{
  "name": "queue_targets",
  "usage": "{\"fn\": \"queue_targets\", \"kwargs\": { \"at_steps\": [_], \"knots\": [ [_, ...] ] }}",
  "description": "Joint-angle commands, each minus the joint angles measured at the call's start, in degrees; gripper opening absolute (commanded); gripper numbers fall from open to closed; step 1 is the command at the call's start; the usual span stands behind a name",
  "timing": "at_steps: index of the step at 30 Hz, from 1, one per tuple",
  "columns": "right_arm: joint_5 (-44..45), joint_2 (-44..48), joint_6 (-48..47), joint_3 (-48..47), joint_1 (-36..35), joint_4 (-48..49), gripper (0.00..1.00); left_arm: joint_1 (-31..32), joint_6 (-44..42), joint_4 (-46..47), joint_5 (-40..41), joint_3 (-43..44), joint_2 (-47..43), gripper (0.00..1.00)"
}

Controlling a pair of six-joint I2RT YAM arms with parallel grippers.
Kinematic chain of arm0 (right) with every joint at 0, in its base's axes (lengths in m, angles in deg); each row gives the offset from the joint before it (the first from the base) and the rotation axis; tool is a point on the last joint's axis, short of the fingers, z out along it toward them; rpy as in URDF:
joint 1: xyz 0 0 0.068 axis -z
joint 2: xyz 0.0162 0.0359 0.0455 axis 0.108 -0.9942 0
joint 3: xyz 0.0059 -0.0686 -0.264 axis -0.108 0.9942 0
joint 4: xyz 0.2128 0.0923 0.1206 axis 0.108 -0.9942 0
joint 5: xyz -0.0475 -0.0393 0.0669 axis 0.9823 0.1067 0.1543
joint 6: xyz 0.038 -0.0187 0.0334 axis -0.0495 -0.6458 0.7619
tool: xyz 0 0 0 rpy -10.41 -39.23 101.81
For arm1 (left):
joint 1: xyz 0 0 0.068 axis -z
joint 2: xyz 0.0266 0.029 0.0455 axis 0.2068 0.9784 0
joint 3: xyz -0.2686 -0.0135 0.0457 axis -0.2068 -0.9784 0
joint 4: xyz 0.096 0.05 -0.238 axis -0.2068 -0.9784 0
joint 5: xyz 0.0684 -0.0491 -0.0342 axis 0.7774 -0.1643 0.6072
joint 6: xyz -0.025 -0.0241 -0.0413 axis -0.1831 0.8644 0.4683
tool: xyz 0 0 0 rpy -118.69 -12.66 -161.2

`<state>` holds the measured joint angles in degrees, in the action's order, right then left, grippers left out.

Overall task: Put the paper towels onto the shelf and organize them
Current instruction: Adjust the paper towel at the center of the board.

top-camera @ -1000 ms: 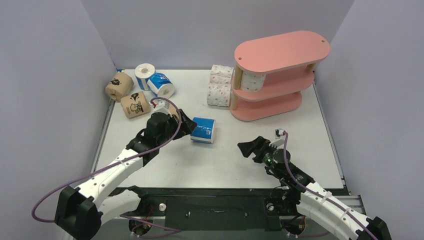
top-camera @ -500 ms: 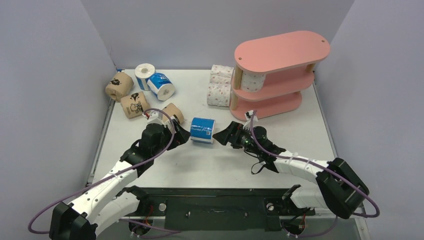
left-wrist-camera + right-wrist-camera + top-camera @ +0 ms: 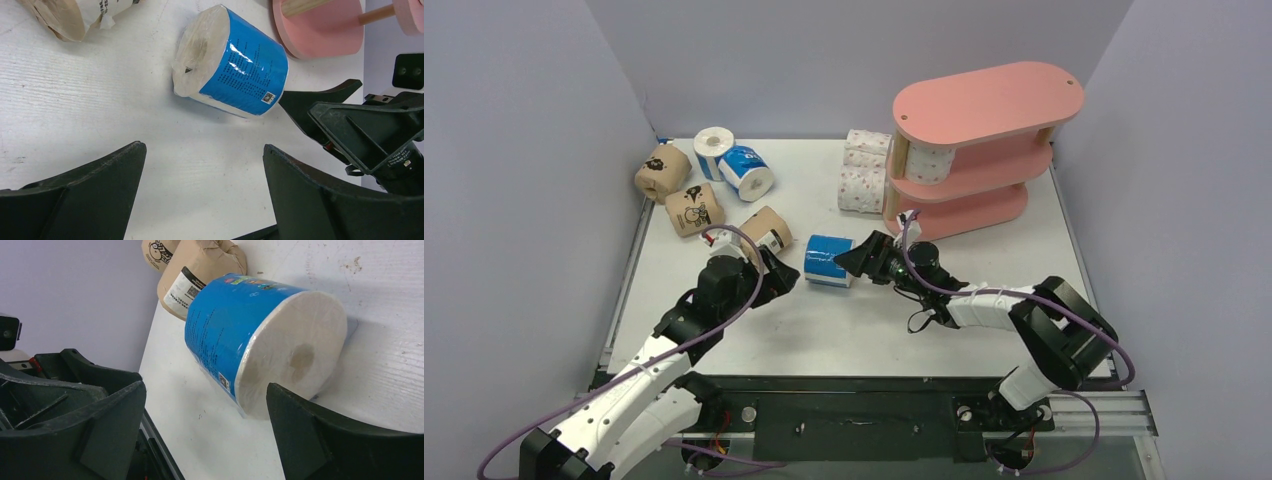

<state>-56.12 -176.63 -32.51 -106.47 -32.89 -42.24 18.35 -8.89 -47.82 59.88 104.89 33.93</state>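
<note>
A blue paper towel roll (image 3: 829, 260) (image 3: 235, 62) (image 3: 260, 335) lies on its side mid-table between both grippers. My left gripper (image 3: 781, 276) (image 3: 205, 150) is open, a short way to the roll's left, with nothing between its fingers. My right gripper (image 3: 852, 262) (image 3: 206, 390) is open at the roll's right end, which lies just ahead of its fingertips. The pink shelf (image 3: 984, 150) stands at the back right with one white pink-dotted roll (image 3: 932, 162) on its middle tier. More dotted rolls (image 3: 864, 172) lie to the shelf's left.
Three brown printed rolls (image 3: 662, 172) (image 3: 694, 208) (image 3: 766, 228) lie at the left, the nearest just behind my left gripper. Two more blue rolls (image 3: 746, 170) (image 3: 714, 148) sit at the back left. Grey walls close in the table's left, back and right sides.
My right arm has swung left across the table up to the blue roll. My left gripper has drawn back from the roll toward the near left, uncovering the nearest brown roll.
</note>
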Motion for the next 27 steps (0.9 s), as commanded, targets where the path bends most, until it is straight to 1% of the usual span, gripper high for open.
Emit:
{"fn": "queue_targets", "kwargs": {
  "at_steps": [1, 14, 27],
  "knots": [
    [-0.39, -3.25, 0.64, -2.76, -0.37, 7.29, 0.85, -0.22, -0.19, -0.46, 0.76, 0.04, -0.64, 0.86],
    [-0.56, -9.37, 1.53, -4.79, -0.34, 9.5, 0.85, -0.22, -0.41, -0.43, 1.03, -0.04, -0.2, 0.86],
    [-1.93, -15.21, 2.92, -7.21, -0.33, 12.82, 0.81, -0.22, -0.47, -0.44, 1.22, -0.29, -0.04, 0.86]
  ]
}}
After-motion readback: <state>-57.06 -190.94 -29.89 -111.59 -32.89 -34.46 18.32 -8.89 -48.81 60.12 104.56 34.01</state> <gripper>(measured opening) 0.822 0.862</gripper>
